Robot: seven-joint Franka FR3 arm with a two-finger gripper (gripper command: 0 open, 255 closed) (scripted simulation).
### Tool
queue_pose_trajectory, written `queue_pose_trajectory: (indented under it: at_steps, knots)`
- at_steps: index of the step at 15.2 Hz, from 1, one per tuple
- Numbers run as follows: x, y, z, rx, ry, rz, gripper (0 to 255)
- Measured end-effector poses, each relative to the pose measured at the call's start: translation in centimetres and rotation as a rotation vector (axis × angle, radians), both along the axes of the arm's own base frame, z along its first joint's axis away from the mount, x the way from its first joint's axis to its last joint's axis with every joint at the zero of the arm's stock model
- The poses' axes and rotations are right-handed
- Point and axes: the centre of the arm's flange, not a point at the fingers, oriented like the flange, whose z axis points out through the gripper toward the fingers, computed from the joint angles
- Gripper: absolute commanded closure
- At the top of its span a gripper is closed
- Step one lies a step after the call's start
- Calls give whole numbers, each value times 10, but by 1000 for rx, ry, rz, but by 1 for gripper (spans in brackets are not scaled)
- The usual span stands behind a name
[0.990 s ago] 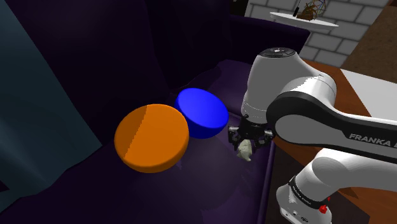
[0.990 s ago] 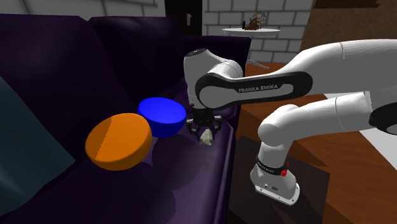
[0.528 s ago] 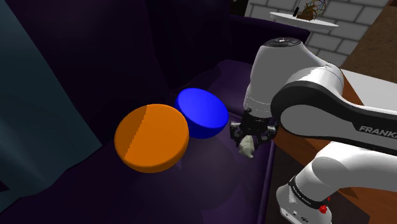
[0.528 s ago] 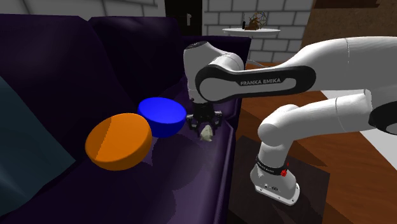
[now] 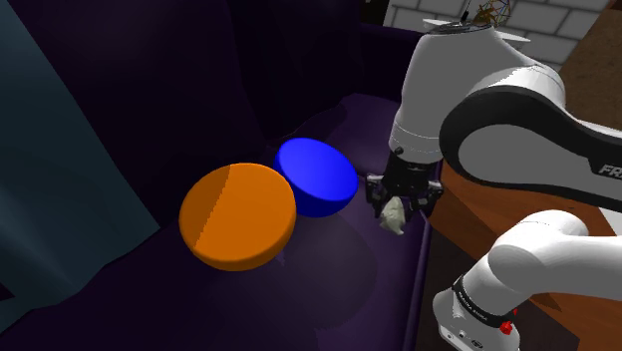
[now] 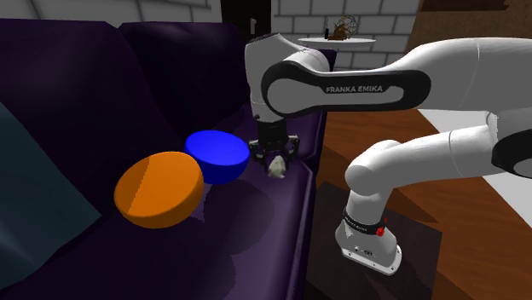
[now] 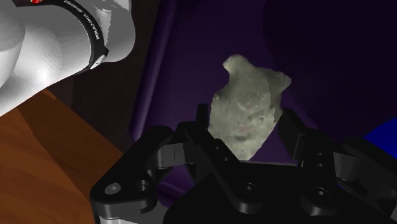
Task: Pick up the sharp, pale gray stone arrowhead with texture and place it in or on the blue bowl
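White arm links arch from the stand over the purple sofa [image 5: 329, 289]. The wrist is upright and the gripper [image 5: 396, 207] points straight down. We see the fingers [image 7: 294, 135] clamped on the pale gray, rough-surfaced arrowhead [image 7: 247, 114], which is held above the seat edge near the blue bowl [image 5: 317, 176]. We count one arrowhead and two bowls: one blue and one orange bowl [image 5: 237, 215], set touching each other.

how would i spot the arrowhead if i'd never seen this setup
Find the dark purple sofa with an orange bowl and a blue bowl on its seat. Beside the blue bowl, the black claw clasps the arrowhead. It is the only pale grey, rough, pointed thing there.
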Motion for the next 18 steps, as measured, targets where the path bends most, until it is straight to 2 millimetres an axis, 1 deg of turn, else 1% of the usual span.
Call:
queue_pose_trajectory:
  at_steps: [18]
  knots:
    - [0,0,94,0,0,0,255]
